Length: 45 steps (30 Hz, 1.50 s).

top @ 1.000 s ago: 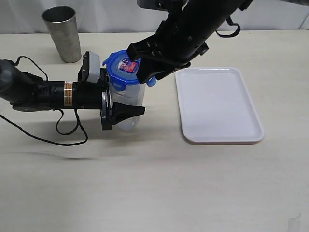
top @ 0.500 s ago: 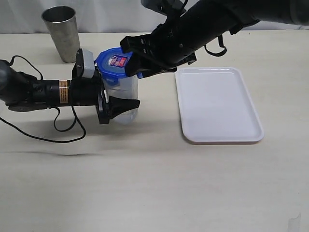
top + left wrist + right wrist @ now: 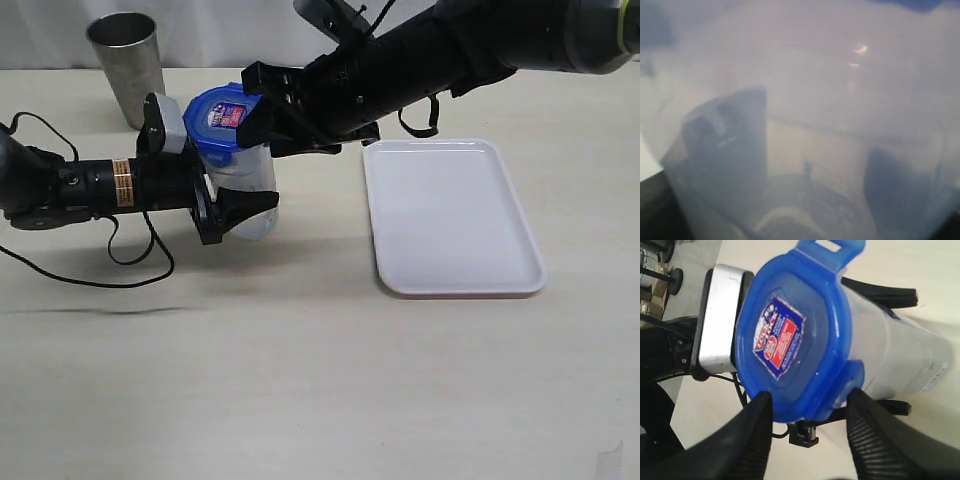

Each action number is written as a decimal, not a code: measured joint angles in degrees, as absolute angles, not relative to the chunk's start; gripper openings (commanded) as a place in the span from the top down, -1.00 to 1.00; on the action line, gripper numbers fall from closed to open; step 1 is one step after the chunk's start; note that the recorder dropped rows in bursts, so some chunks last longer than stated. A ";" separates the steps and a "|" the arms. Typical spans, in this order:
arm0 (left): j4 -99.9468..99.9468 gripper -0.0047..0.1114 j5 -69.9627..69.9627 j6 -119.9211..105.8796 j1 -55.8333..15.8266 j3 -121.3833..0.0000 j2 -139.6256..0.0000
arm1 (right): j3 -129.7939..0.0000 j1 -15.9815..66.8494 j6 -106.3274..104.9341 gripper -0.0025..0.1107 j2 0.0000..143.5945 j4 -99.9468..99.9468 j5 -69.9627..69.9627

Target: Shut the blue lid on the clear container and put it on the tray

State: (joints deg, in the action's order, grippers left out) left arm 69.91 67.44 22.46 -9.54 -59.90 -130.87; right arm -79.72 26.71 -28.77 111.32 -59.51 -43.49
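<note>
The clear container (image 3: 250, 178) is held up off the table, leaning a little, with my left gripper (image 3: 243, 208) shut on its lower body from the left. The blue lid (image 3: 220, 121) sits on the container's mouth, sticker face up. My right gripper (image 3: 262, 120) reaches in from the right and is open at the lid's rim. In the right wrist view the blue lid (image 3: 790, 335) caps the clear container (image 3: 900, 365), and the right gripper (image 3: 809, 396) is open at its edge. The hazy clear container (image 3: 805, 100) fills the left wrist view, hiding the left gripper (image 3: 810, 175) behind its wall. The white tray (image 3: 452, 215) lies to the right with nothing on it.
A grey steel cup (image 3: 128, 70) stands at the back left, behind my left arm. A black cable (image 3: 120, 270) from the left arm loops over the table in front of it.
Both grippers, the container and the lid have shifted left, away from the tray. The lid now sits flatter on the container's mouth.
</note>
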 measured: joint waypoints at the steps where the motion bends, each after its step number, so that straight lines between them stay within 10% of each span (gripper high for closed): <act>1: 69.91 0.92 67.44 22.34 -9.54 -59.90 -130.87 | -79.72 26.71 -28.92 0.21 111.32 -59.25 -43.49; 13: 74.62 0.92 68.83 24.07 -9.32 -59.90 -130.87 | -78.87 27.94 -29.52 -0.03 106.76 -48.96 -45.83; 45: 82.40 0.92 71.70 10.67 -10.65 -59.90 -130.41 | -92.17 28.76 -41.87 0.10 106.77 -27.83 -58.79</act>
State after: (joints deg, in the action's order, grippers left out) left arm 82.40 71.70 10.67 -10.65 -59.90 -130.41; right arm -92.17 28.76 -41.87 106.77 -27.83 -58.79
